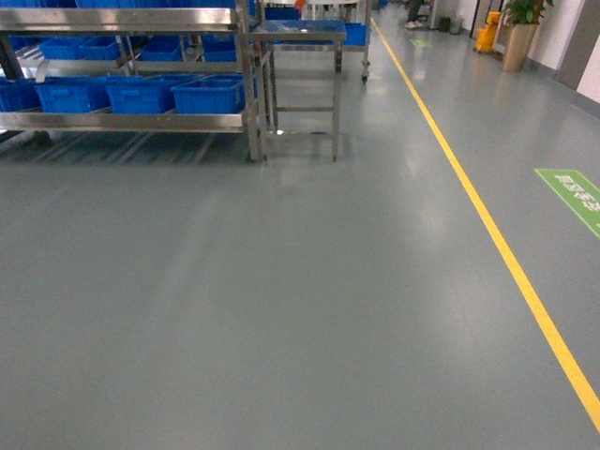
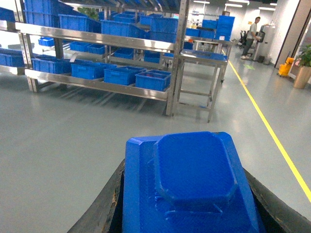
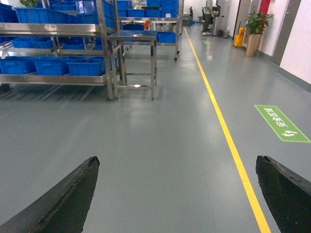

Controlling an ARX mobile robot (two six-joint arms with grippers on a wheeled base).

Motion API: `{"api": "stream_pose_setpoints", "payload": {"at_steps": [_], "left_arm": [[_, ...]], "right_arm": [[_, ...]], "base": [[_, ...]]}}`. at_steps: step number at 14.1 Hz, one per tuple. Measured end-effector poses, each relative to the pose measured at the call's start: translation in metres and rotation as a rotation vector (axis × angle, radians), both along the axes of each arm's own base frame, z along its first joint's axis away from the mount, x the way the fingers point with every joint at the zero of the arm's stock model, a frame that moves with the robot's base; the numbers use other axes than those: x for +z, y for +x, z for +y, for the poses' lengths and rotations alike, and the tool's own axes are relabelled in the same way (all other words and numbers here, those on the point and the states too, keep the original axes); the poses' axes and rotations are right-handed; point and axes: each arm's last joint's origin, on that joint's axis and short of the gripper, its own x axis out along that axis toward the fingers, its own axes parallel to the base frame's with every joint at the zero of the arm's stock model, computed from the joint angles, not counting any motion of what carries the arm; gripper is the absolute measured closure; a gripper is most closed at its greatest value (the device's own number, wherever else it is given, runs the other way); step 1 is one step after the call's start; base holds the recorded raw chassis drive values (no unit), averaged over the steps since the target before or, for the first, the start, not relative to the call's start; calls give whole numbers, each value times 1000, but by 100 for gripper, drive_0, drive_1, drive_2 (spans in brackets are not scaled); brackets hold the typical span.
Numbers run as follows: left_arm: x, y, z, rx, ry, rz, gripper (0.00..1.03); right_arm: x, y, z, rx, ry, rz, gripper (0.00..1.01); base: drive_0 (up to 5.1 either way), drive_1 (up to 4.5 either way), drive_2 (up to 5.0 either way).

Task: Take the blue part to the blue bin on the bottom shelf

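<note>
Already you had the blue part (image 2: 194, 182) clamped in the left hand (image 2: 189, 213), carried low for the drive. Your right hand (image 3: 177, 194) hung spread and empty. Blue bins (image 2: 153, 79) on the bottom shelf (image 2: 97, 83) sat well ahead across bare floor (image 1: 281, 309).

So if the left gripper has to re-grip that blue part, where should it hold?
Probably across the wide flat base of the blue part, one finger on each long side as now. The raised octagonal centre has slanted edges that could slip.
</note>
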Motion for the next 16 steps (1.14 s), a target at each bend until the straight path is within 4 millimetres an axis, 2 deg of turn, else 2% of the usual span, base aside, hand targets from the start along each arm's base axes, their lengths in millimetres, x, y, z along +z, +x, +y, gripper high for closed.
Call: {"api": "stream_pose_setpoints", "payload": {"at_steps": [16], "left_arm": [[-1,0,0,0,1,4,59]], "right_arm": [[0,0,0,0,0,1,3]], "base": [[4,405,-398]]}}
